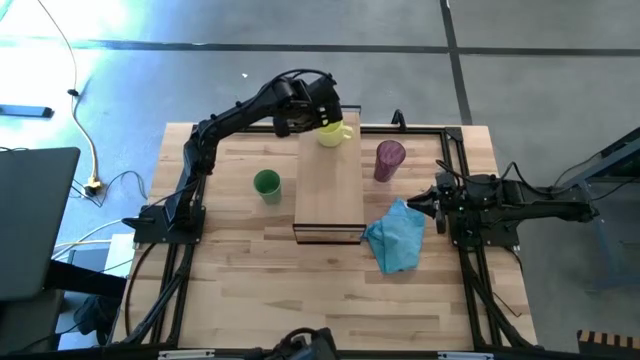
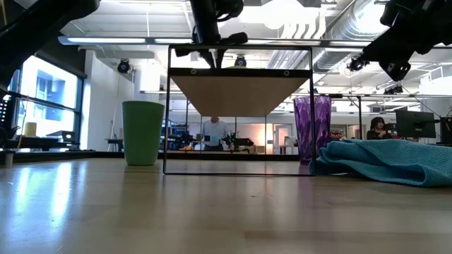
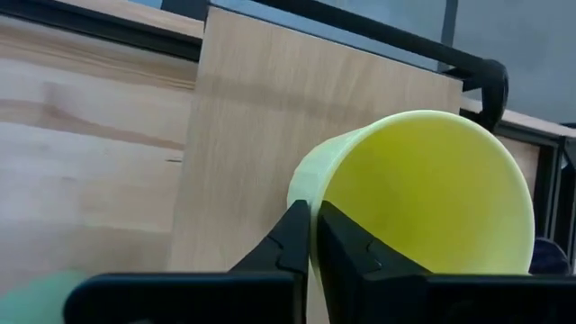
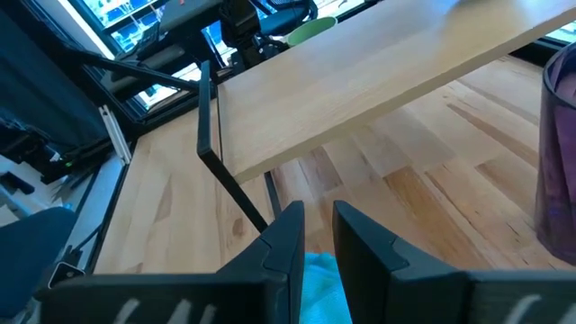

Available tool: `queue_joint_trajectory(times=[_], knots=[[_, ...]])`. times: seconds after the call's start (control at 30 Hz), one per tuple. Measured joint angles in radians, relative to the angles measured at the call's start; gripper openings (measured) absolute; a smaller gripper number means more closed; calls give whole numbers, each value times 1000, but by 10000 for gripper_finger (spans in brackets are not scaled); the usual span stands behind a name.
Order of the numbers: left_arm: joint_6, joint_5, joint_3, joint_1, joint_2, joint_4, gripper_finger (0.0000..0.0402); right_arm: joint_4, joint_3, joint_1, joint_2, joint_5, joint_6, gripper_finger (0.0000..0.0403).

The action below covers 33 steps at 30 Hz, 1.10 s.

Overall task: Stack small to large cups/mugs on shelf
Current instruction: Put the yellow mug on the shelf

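yellow glossy mug with a handle (image 1: 334, 133) sits at the far end of the long light-wood shelf with a dark edge (image 1: 330, 195), seen from the high view, with the left gripper (image 1: 322, 112) reaching over it from the far-left side. small green cup (image 1: 266, 184) stands on the slatted wooden bench (image 1: 240, 290) just left of the shelf; tall translucent purple tumbler (image 1: 389, 160) stands just right of it. crumpled blue cloth (image 1: 397, 236) lies near the shelf's near-right corner. right gripper (image 1: 428, 203) waits at the bench's right side, beside the cloth.

low view: shelf is a thin board on a black wire frame, raised off the bench. green cup is matte, tapered; tumbler is ribbed and see-through. left gripper hangs above the board.

left wrist view: left fingers (image 3: 292, 236) are clenched on the mug's wall at the rim, one inside, one outside. mug mouth faces the camera, smooth plastic or glaze.

right wrist view: right fingers (image 4: 279, 241) stand slightly parted, holding nothing.

judgement: mug is placed or nearly so; the green cup lies nearest the left arm, the tumbler nearest the right.
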Motion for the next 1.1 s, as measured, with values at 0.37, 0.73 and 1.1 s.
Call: queue_joint_trajectory(times=[0.37, 0.73, 1.1], knots=[[-74, -54, 0, -10, 0, -16, 5, 1, 0, 0, 0, -18, 1, 53], [-74, -49, 0, -10, 0, 0, 8, 2, 0, 0, 0, -24, 1, 53], [-66, -48, 0, -12, -1, 7, 47, 2, 0, 0, 0, -24, 1, 53]])
